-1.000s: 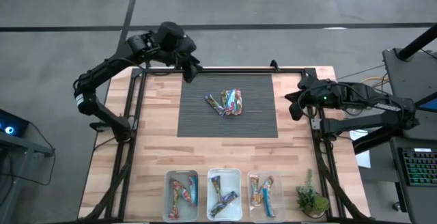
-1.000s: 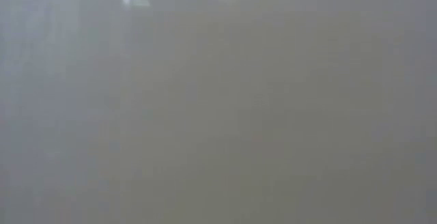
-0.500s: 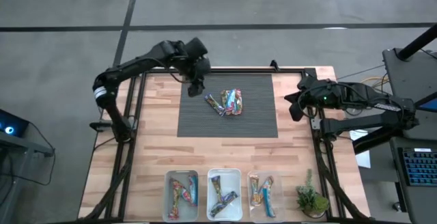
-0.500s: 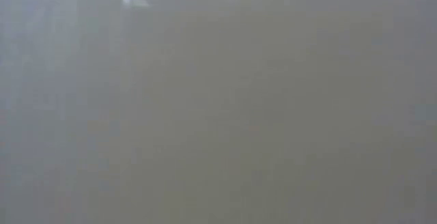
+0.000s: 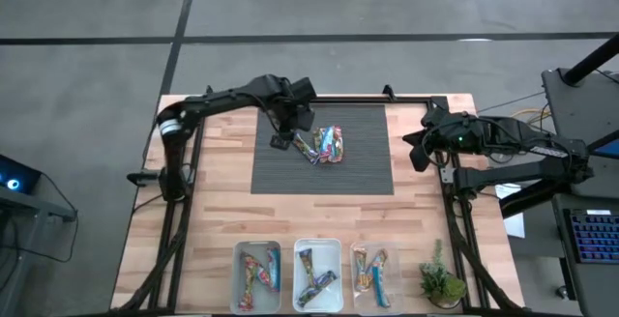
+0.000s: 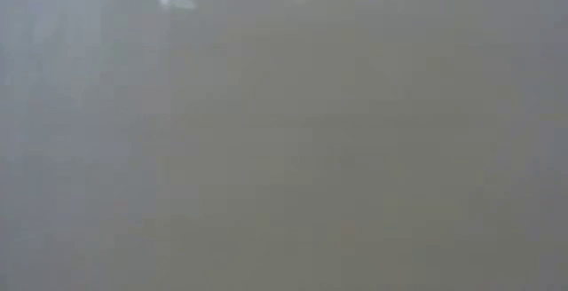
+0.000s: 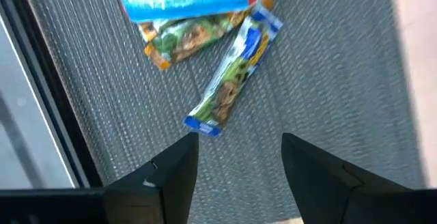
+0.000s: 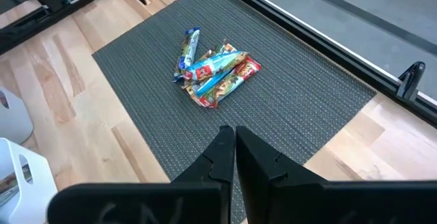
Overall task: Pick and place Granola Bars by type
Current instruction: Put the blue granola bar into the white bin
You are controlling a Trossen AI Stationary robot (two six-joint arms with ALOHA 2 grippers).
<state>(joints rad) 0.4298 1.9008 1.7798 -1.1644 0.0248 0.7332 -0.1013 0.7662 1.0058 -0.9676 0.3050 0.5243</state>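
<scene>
Left wrist view: left pincer point(image 7: 239, 159) partly open, empty, just short of a blue-ended granola bar point(image 7: 233, 80) whose long axis points diagonally away ahead.

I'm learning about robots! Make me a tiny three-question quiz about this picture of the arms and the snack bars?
1. True or false: the left gripper is open above the dark ribbed mat.
2. How many clear plastic bins stand along the wooden table's near edge? A) two B) three C) five
3. Fill in: the right gripper is ____, holding nothing.

Key: 1 true. 2 B. 3 shut. The shiny wrapped granola bars lie piled on the mat.
</scene>
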